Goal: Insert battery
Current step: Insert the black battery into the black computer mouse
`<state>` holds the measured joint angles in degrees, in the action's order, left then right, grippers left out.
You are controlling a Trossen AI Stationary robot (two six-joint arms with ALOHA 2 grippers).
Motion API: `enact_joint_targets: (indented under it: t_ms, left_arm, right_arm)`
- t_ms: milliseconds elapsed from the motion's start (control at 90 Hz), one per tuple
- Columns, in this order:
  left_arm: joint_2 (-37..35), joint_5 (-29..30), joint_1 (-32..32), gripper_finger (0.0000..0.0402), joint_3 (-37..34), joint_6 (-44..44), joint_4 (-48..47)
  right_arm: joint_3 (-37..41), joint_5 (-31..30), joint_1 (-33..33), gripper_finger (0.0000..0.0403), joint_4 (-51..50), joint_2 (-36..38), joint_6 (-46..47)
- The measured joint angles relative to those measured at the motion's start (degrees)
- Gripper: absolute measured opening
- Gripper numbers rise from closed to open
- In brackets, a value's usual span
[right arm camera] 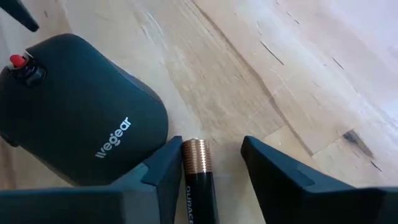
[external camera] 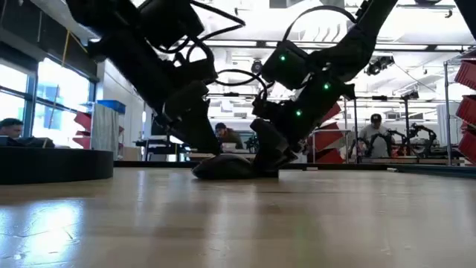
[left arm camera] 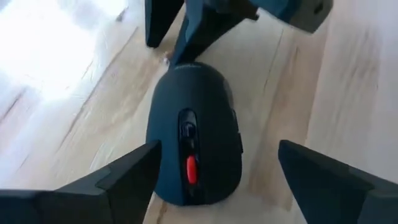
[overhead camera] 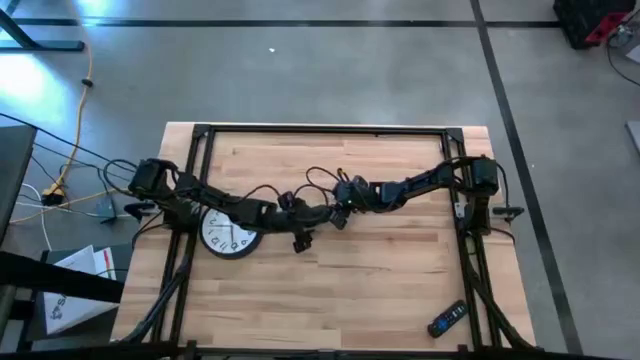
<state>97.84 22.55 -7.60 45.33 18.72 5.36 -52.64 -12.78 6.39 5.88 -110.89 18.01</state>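
My right gripper [right arm camera: 208,165] is open around the battery [right arm camera: 198,180], copper tip pointing just past the mouse [left arm camera: 194,134]; my left gripper [left arm camera: 217,177], spread open, straddles the mouse on the desk [overhead camera: 380,270].

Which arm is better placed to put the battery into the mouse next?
Probably the right: its gripper has the battery between its fingers, beside the mouse. The left gripper is open, straddling the mouse, better suited to steadying it.
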Motion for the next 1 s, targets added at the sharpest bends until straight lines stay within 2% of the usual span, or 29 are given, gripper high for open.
enact_joint_targets:
  t_ms: [178, 522, 778, 1000]
  left_arm:
    - [0.0, -3.7, 2.1, 0.0317, -5.4, -2.8, 13.1]
    - [4.0, -2.9, 2.4, 0.0317, -12.0, -5.0, 30.8]
    - [10.9, -2.5, 4.1, 0.0317, -12.0, -4.2, 37.0]
    - [13.1, -3.2, 4.1, 0.0317, -12.0, -4.8, 39.9]
  right_arm:
    - [0.1, 0.1, 0.0, 0.0171, 0.6, 0.0, -0.3]
    - [0.1, 0.4, 0.0, 0.0175, 1.7, 0.0, -0.5]
    - [0.1, 0.6, 0.0, 0.0175, 2.0, -0.1, -0.3]
    - [0.1, 0.8, 0.0, 0.0175, 2.0, -0.1, -0.1]
